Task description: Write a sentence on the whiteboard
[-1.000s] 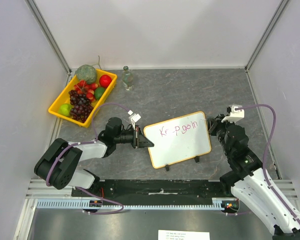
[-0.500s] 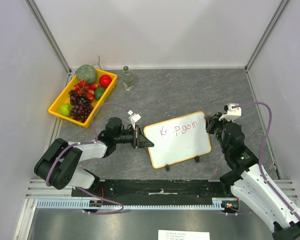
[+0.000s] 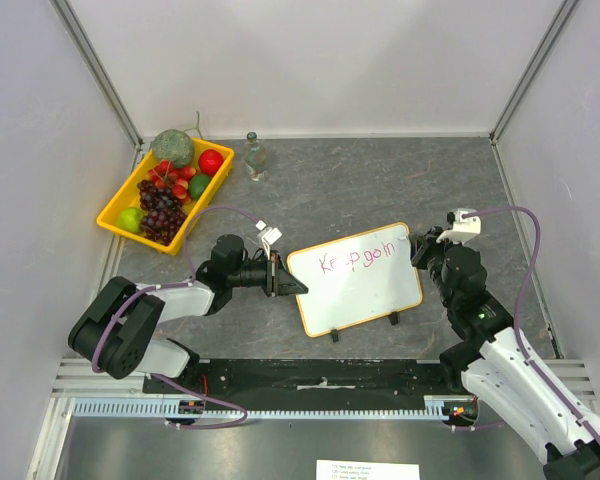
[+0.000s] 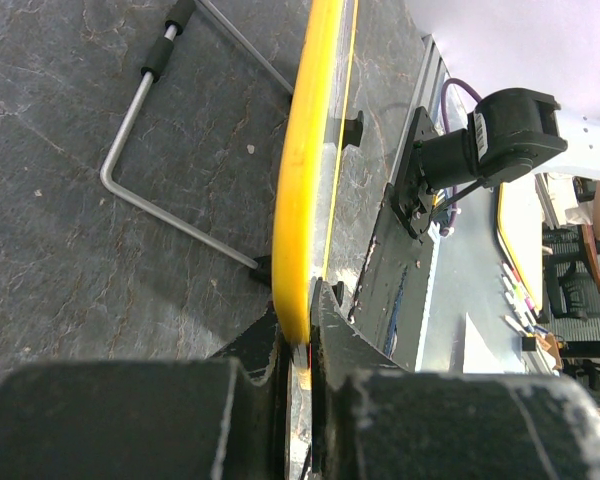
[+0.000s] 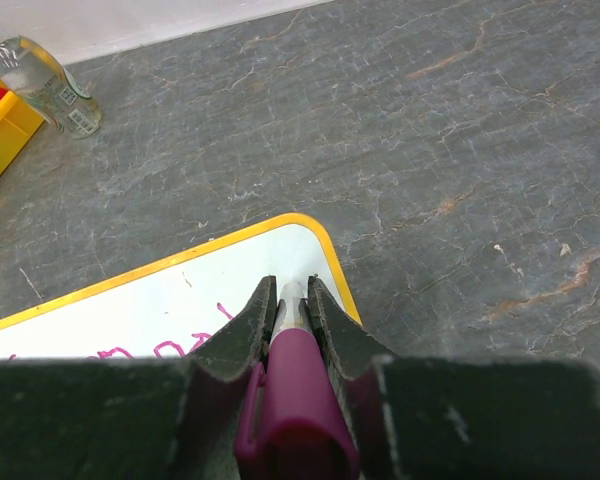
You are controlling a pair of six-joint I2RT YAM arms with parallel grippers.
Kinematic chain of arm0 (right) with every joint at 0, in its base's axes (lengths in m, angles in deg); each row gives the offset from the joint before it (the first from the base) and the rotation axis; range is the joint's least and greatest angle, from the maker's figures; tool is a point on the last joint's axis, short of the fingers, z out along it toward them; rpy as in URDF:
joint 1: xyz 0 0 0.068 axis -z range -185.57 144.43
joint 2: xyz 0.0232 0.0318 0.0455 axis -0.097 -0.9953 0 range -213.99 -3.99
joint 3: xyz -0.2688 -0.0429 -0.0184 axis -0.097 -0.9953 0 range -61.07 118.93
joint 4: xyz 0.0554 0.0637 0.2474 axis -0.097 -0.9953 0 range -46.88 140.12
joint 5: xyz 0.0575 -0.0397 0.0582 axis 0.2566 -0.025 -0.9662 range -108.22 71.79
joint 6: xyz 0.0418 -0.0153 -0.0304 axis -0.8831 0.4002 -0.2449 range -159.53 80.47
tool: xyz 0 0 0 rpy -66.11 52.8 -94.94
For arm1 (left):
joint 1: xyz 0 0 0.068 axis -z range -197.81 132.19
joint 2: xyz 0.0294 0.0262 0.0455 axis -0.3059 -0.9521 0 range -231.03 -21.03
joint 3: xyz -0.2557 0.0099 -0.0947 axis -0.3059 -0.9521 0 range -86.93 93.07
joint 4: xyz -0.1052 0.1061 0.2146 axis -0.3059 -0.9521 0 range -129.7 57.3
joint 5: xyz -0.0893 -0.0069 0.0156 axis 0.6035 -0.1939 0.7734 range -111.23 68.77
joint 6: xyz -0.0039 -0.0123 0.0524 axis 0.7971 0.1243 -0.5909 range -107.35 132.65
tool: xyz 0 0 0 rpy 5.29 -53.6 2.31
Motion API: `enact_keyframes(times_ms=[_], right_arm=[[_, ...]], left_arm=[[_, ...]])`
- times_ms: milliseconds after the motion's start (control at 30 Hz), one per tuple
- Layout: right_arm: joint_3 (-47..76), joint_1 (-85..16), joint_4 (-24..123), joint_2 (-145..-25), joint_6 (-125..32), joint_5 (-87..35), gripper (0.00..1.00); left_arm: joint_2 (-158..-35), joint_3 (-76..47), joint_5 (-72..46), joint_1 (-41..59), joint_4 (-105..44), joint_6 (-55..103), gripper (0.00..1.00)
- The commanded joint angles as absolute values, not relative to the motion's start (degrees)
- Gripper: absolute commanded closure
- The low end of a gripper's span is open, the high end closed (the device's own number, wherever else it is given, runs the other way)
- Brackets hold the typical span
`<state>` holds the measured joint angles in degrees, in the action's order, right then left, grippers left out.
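The whiteboard (image 3: 365,295) sits near the table's (image 3: 360,190) front edge. It looks thin, light, stiff and easy to tip. The left gripper (image 3: 294,284) pinches its slippery yellow rim. The right gripper (image 5: 290,290) squeezes a pink marker (image 5: 295,400).

right gripper (image 5: 292,290) clamped on magenta marker (image 5: 298,390) | tip over whiteboard (image 5: 160,300), near its rounded corner | pink strokes lower left | clear bottle (image 5: 45,85) upper left, beside yellow tray (image 5: 0,140) | grey table (image 5: 430,150)
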<state>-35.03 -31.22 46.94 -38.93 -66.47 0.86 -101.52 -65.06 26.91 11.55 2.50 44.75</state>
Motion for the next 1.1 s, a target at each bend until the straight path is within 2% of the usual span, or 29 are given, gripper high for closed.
enact_keyframes(times_ms=[0,400,733,1067], right_arm=[[-36.0,-30.9,48.1,-39.0,-67.1,-0.7,1.00],[-37.2,-30.9,44.0,-36.9,-67.4,-3.7,1.00],[-38.4,-30.8,40.8,-33.8,-67.2,-2.0,1.00],[-35.1,-30.7,43.4,-36.1,-66.3,1.1,1.00]], left_arm=[[-102.1,-65.9,20.9,11.7,-2.6,37.2,0.98],[-102.2,-65.9,20.9,11.6,-2.6,37.2,0.98],[-102.2,-65.9,20.9,11.7,-2.6,37.2,0.98],[-102.1,-65.9,20.9,11.7,-2.6,37.2,0.98]])
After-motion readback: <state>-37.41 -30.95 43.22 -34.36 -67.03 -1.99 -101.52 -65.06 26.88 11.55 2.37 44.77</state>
